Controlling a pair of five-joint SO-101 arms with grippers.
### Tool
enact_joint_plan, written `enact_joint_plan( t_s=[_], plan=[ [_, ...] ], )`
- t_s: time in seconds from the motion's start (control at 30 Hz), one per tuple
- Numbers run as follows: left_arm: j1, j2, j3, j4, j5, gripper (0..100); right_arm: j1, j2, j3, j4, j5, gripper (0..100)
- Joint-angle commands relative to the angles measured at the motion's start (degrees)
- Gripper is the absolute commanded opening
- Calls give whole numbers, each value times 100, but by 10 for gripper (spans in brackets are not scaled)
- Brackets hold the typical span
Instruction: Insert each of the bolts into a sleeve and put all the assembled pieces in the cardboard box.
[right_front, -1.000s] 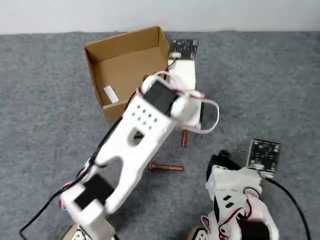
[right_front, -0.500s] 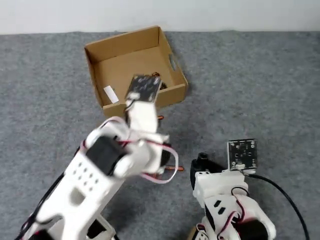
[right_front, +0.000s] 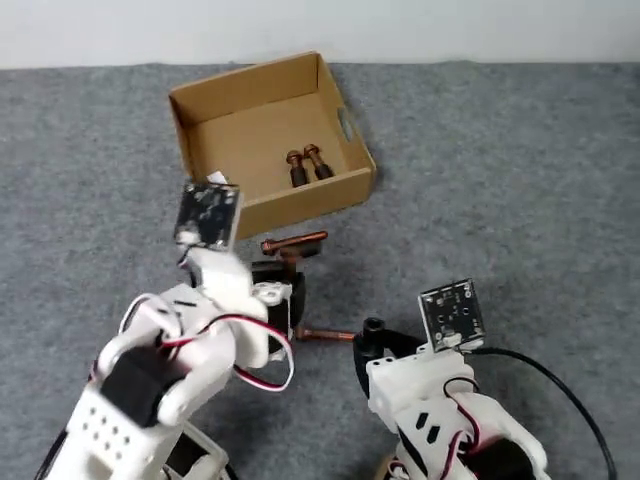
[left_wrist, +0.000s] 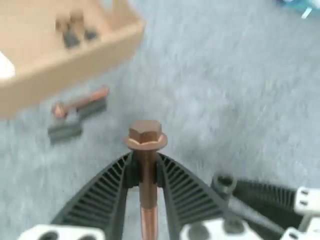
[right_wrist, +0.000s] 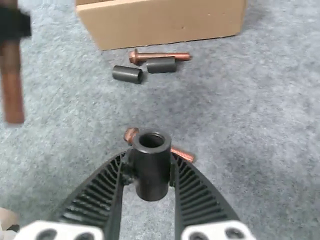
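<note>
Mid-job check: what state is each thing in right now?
left gripper: shut on held bolt, no sleeve on it.
right gripper: shut on held sleeve, bore empty.
cardboard box: open, two assembled pieces inside.
loose bolt by the box: lying flat, unsleeved.
loose sleeve beside it: on its side.
other loose sleeve: on its side.
second loose bolt: lying flat under the right gripper.
</note>
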Motion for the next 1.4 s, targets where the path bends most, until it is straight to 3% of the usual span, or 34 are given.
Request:
enact_joint_plan(
  t_s=[0.0,0.2,0.4,0.6,1.0,1.37],
  plan=[
    [-35,-782,505,-1222,-158,4,-145,66,-167,-40,62,8],
    [-18,-1785,1473,-2505,-132,4,-558,75,-158,-92,70,9],
    [-9,-2198,1991,-3051,-132,4,-1130,75,-149,-171,536,9],
    [396,-2233,2053,-3051,62,4,-1174,75,-149,-567,958,9],
    [422,-2242,2167,-2664,149,4,-1174,75,149,-1279,1626,9],
    [642,-2242,2290,-2505,149,4,-1174,75,149,-1279,1705,9]
  ],
)
